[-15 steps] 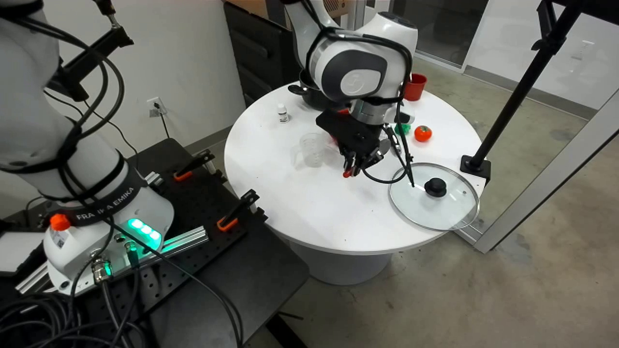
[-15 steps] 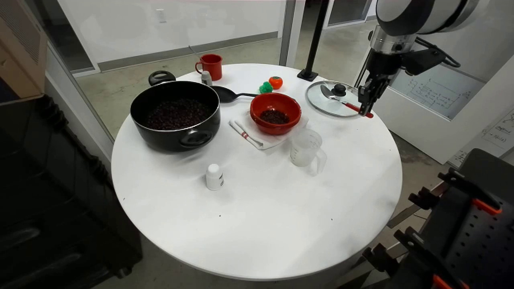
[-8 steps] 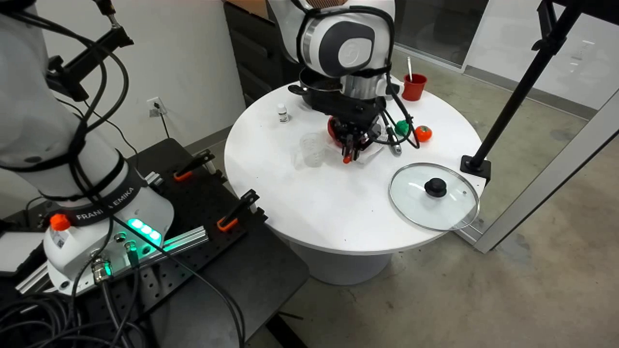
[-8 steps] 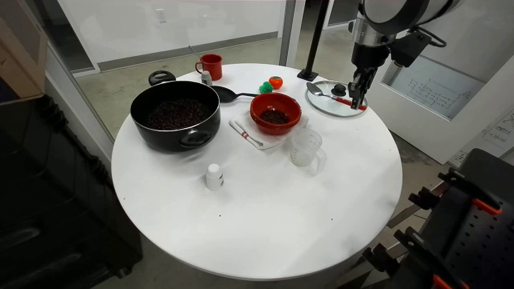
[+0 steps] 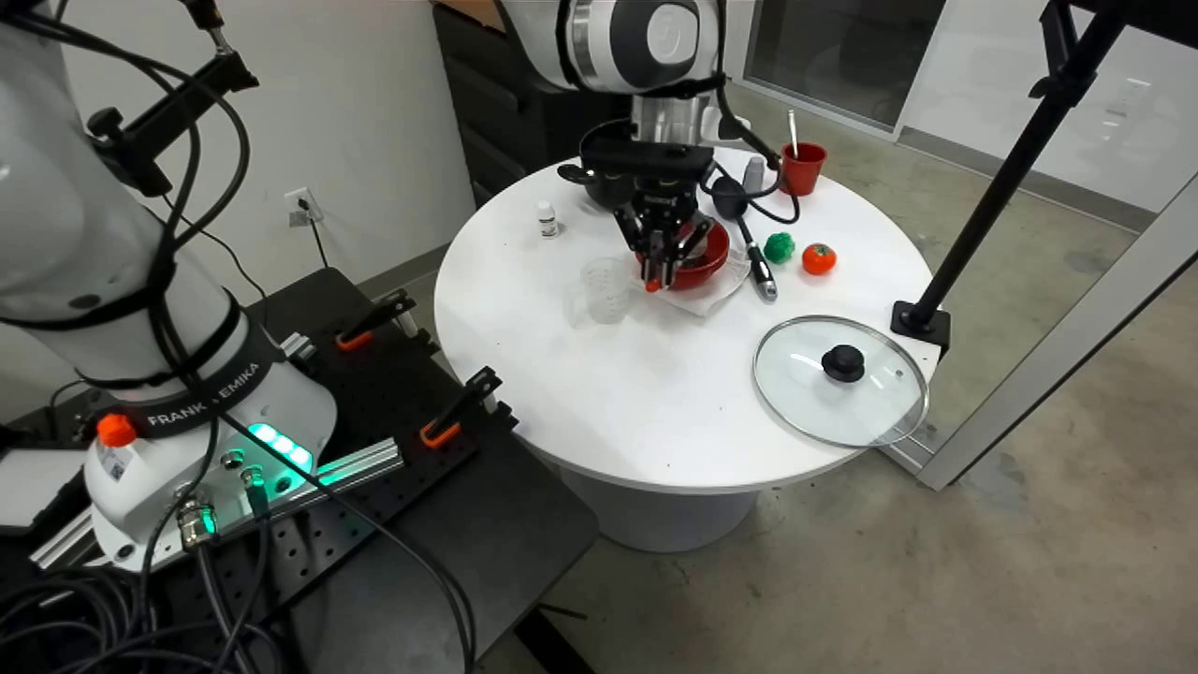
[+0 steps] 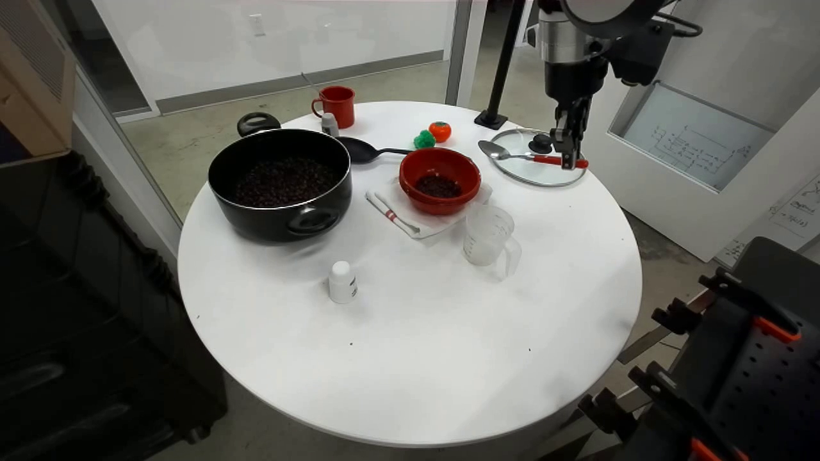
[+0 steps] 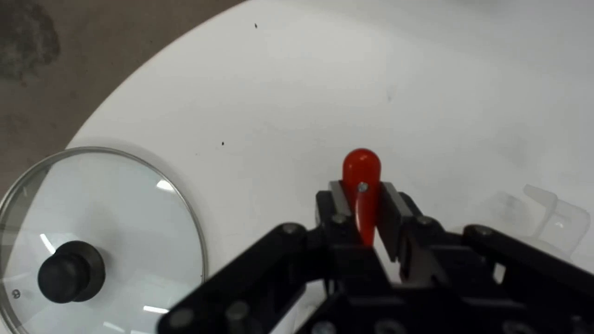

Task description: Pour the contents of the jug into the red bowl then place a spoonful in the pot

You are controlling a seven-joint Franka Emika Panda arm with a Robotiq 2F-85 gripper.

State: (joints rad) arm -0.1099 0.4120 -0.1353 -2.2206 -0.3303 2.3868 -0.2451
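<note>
In an exterior view, the black pot [image 6: 253, 224] stands upright at the left of the round white table [image 6: 410, 365], dark bean-like pieces [image 6: 285, 182] spread across its bottom. To its right, a small white bottle [image 6: 343, 285] is on the near side, while on the far side a red cup [image 6: 337, 107] stands just beyond a grey shaker [image 6: 329, 125], with a black ladle [image 6: 360, 151] lying near them. Next comes the red bowl [image 6: 442, 207], set on a white sheet [image 6: 423, 227] and holding some dark pieces [image 6: 437, 186] low inside; a green lump [image 6: 424, 139] and a tomato [image 6: 440, 132] sit side by side on its far side. The clear jug [image 6: 485, 235] stands upright just right of the bowl, toward the near side. At the far right the glass lid [image 6: 535, 175] lies flat. Nearer than the lid and raised above the table, the gripper [image 6: 568, 160] is clamped on the handle of a red-handled spoon [image 6: 544, 159], its metal end pointing left, roughly level.
</note>
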